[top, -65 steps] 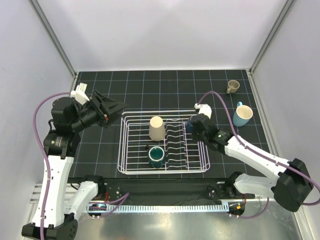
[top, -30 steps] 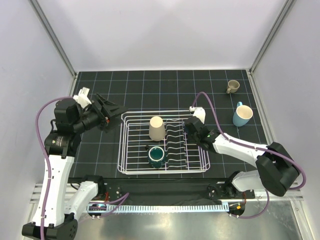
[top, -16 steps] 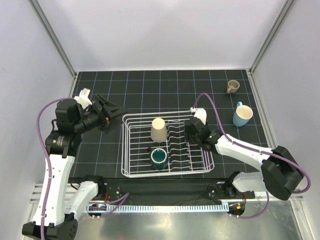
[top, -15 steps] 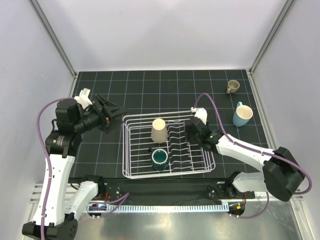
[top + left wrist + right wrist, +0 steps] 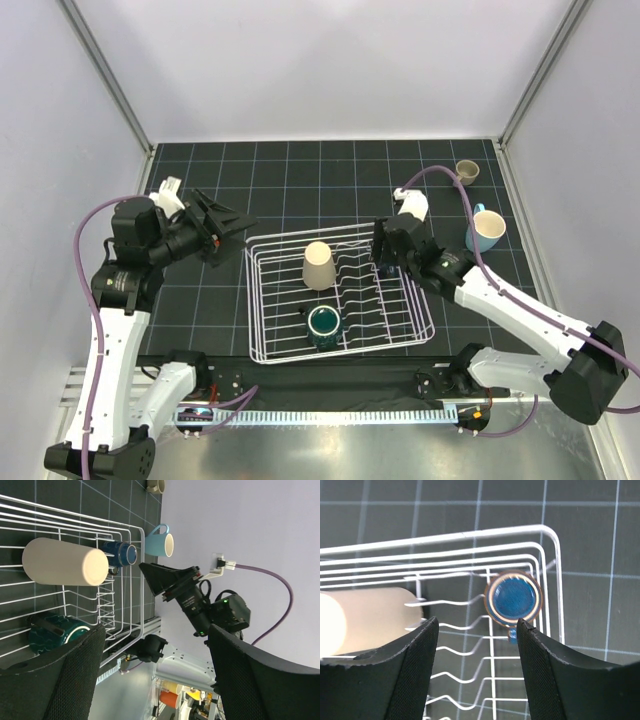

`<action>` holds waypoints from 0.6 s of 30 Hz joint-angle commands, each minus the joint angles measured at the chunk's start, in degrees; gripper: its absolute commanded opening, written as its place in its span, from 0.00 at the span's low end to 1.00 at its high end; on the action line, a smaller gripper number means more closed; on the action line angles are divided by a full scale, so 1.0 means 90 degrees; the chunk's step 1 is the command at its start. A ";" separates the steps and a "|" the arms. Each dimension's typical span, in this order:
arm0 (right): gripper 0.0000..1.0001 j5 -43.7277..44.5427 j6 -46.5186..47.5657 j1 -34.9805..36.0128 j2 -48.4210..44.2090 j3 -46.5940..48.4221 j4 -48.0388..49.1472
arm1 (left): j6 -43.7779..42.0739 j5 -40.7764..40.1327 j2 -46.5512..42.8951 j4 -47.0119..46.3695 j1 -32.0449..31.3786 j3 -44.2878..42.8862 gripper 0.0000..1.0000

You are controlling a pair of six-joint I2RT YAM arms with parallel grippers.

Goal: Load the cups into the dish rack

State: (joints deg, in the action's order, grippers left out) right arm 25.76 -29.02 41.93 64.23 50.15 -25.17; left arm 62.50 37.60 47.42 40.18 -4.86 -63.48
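the right end effector (image 5: 476,622) hung spread and empty above a dark blue mug (image 5: 514,597) standing in a corner of the dish rack (image 5: 252,300). the left end effector (image 5: 156,630) was spread too. a light blue mug (image 5: 485,232) sat on the tabletop (image 5: 300,180).

White arm links (image 5: 103,350), black joints, purple cables (image 5: 260,573) (fingers (image 5: 370,680) mesh-textured).

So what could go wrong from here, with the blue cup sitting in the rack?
1. The dark blue cup stands among wavy wires in a corner of the dish rack, under the open right tool; a bump could tip it.
2. The rack lies askew on the gridded table, so later placements might miss.
3. The right arm's cable loops near the light blue mug and might knock it.
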 commanded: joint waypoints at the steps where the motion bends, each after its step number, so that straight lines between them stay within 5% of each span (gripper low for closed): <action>1: 0.64 -0.0068 0.0137 -0.0059 -0.0008 0.0725 -0.0055 | -0.0069 0.0052 0.0024 0.0085 -0.0007 -0.0006 0.80; 4: 0.63 -0.0459 0.0255 -0.0245 0.0421 0.1418 -0.0591 | -0.0575 -0.0737 0.0258 0.1526 -0.0007 -0.0299 0.78; 6: 0.63 -0.0926 0.0421 -0.0439 0.0578 0.1721 -0.0786 | -0.1142 -0.2182 0.0569 0.2988 -0.0007 -0.0767 0.73; 9: 0.63 -0.1181 0.0372 -0.0800 0.0647 0.2151 -0.1439 | -0.1397 -0.3171 0.0775 0.3814 -0.0016 -0.0730 0.62; 18: 0.65 -0.2138 0.0978 -0.1787 0.0266 0.1831 -0.2271 | -0.0743 -0.4565 0.1194 0.3083 -0.1528 0.0521 0.61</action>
State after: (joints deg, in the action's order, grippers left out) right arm 11.68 -23.18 28.14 68.79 67.48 -41.69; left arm 54.65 5.87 55.55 68.18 -14.41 -58.89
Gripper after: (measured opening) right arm 0.648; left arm 0.600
